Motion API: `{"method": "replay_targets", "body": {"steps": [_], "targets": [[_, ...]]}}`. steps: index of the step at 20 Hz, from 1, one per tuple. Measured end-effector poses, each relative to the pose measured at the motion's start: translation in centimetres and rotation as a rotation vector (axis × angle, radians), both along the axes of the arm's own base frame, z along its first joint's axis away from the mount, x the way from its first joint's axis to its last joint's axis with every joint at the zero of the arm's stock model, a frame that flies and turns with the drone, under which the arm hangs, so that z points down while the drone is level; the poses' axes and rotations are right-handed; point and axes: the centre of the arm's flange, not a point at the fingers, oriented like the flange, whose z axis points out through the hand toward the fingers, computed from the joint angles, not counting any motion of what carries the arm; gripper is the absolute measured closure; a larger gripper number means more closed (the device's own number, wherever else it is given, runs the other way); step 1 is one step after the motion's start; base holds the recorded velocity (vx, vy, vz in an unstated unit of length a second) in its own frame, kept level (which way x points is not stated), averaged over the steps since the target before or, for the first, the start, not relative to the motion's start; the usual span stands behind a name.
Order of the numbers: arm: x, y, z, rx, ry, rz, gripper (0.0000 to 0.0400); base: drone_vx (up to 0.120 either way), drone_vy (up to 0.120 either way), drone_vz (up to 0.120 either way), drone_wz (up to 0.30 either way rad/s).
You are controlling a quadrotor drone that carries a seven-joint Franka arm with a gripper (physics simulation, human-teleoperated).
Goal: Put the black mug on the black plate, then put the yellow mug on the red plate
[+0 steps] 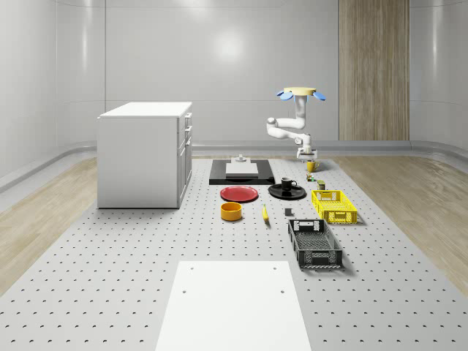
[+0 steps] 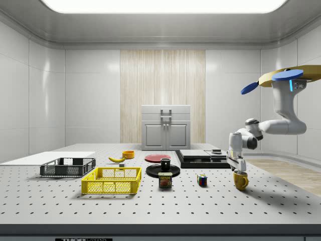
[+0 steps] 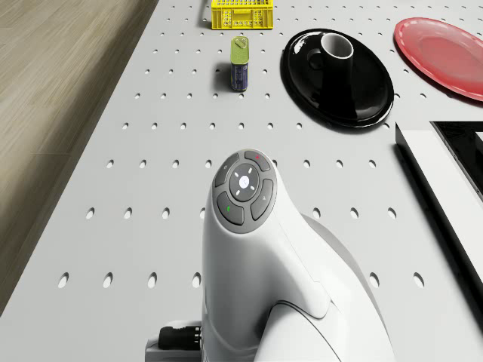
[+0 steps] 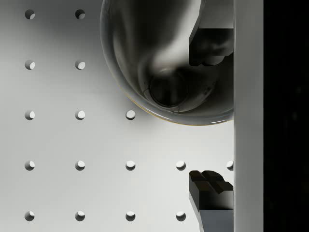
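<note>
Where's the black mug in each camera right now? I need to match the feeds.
Whole-scene view: the black mug is right of centre, standing on the black plate.
Side view: the mug is near the middle, on the same plate.
Drone view: the mug is upright on the plate.
Shared landmark: the red plate beside the black plate.

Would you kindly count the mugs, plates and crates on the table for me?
Mugs: 2 (black mug, yellow mug)
Plates: 2 (black plate, red plate)
Crates: 2 (yellow crate, black crate)
Total: 6
</note>
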Motion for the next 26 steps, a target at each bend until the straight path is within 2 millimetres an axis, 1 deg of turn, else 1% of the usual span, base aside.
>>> {"method": "replay_targets", "body": {"steps": [1,3,5,8,12,17,22,26], "targets": [[0.0,0.0,0.0,0.000,0.000,0.000,0.0174,0.000,0.000,0.000,0.000],[0.0,0.0,0.0,0.000,0.000,0.000,0.0220,0.000,0.000,0.000,0.000],[0.0,0.0,0.0,0.000,0.000,0.000,0.0247,0.000,0.000,0.000,0.000],[0.0,0.0,0.0,0.000,0.000,0.000,0.0270,0.000,0.000,0.000,0.000],[0.0,0.0,0.0,0.000,0.000,0.000,0.0283,0.000,0.000,0.000,0.000],[0.0,0.0,-0.3,0.000,0.000,0.000,0.0288,0.000,0.000,0.000,0.000],[0.0,0.0,-2.0,0.000,0.000,0.000,0.0289,0.000,0.000,0.000,0.000],[0.0,0.0,-3.8,0.000,0.000,0.000,0.0290,0.000,0.000,0.110,0.000]]}}
